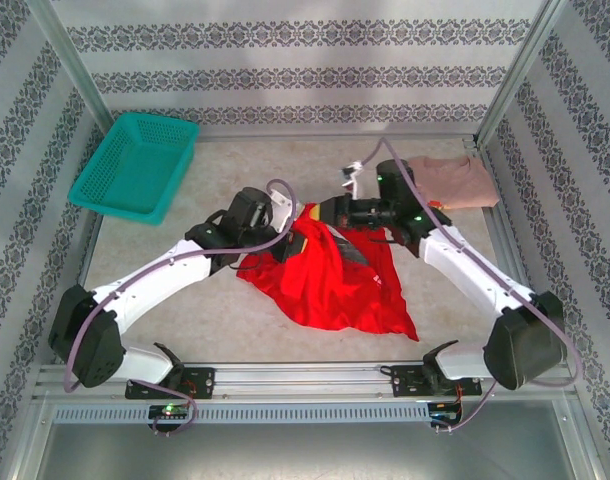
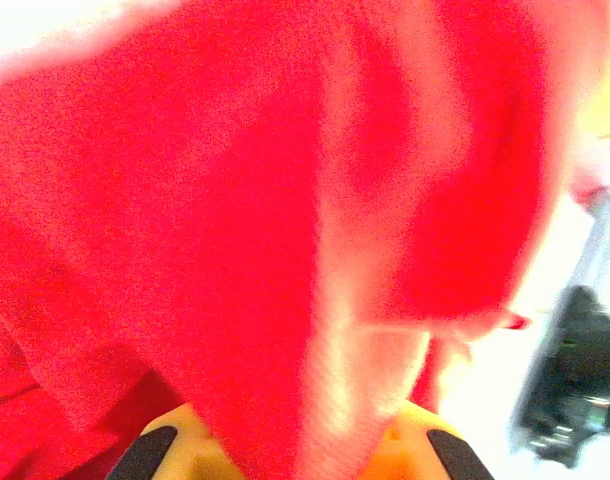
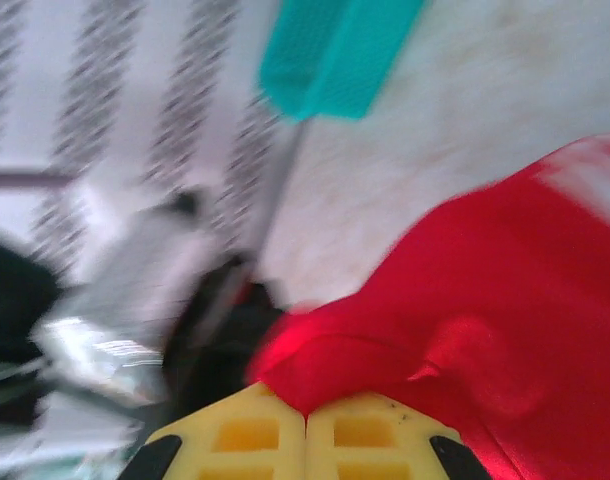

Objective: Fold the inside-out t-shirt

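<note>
Top view: the inside-out t-shirt (image 1: 335,285) lies crumpled mid-table, its upper edge raised between my left gripper (image 1: 288,232) and right gripper (image 1: 323,212), which sit close together. Left wrist: my pads clench red cloth. Right wrist: my pads press together, pinching a fold at their tips. Best, I judge — draw both pinches apart evenly and level until the edge spreads taut.
</note>
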Robot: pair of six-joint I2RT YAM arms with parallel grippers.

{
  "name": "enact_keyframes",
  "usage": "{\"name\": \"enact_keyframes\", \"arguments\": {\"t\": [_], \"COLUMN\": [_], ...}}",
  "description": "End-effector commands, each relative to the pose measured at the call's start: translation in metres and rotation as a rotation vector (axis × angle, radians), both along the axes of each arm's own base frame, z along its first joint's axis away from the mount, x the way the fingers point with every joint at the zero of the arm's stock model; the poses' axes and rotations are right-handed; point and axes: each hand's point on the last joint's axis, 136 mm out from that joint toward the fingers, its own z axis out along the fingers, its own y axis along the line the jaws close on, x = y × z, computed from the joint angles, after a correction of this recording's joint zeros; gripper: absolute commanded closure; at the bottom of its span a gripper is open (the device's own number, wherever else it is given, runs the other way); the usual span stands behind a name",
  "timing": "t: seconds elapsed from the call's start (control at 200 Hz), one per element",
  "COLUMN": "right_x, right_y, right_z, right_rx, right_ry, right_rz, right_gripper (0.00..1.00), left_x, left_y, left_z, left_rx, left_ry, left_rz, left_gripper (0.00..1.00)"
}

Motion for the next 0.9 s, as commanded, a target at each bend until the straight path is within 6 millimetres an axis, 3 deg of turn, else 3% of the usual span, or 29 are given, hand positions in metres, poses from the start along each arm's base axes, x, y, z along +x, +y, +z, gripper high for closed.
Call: {"name": "enact_keyframes", "arguments": {"t": [0.0,0.095,0.215,0.3,0.375,0.535,0.894], "right_x": [0.007,-0.009,-0.045,-0.059,-0.057,-0.031,-0.02], "right_y": [-0.065,-0.061,-0.036,-0.021,-0.01,0.003,0.013], "right_z": [-0.02,-0.022,-0.032,-0.048,-0.058,-0.062,-0.069], "right_rx": [-0.374,-0.433,-0.386,-0.368,-0.375,-0.375,-0.236], "right_ry": [-0.147,-0.303,-0.451,-0.482,-0.488,-0.463,-0.36], "right_rz": [-0.231,-0.152,0.048,0.13,0.164,0.166,0.176], "right_gripper": [0.8,0.63,0.52,0.45,0.43,0.43,0.42], "left_x": [-0.031,-0.042,-0.048,-0.05,-0.051,-0.053,-0.051], "left_y": [-0.007,0.004,0.013,0.013,0.012,0.013,0.013], "left_z": [0.046,0.054,0.059,0.062,0.063,0.059,0.051], "left_rx": [-0.222,-0.266,-0.269,-0.278,-0.277,-0.261,-0.248], "left_ry": [0.056,0.069,0.035,0.029,0.035,0.038,0.047], "left_rz": [-0.166,-0.19,-0.197,-0.209,-0.222,-0.229,-0.22], "left_gripper": [1.0,1.0,1.0,1.0,1.0,1.0,1.0]}}
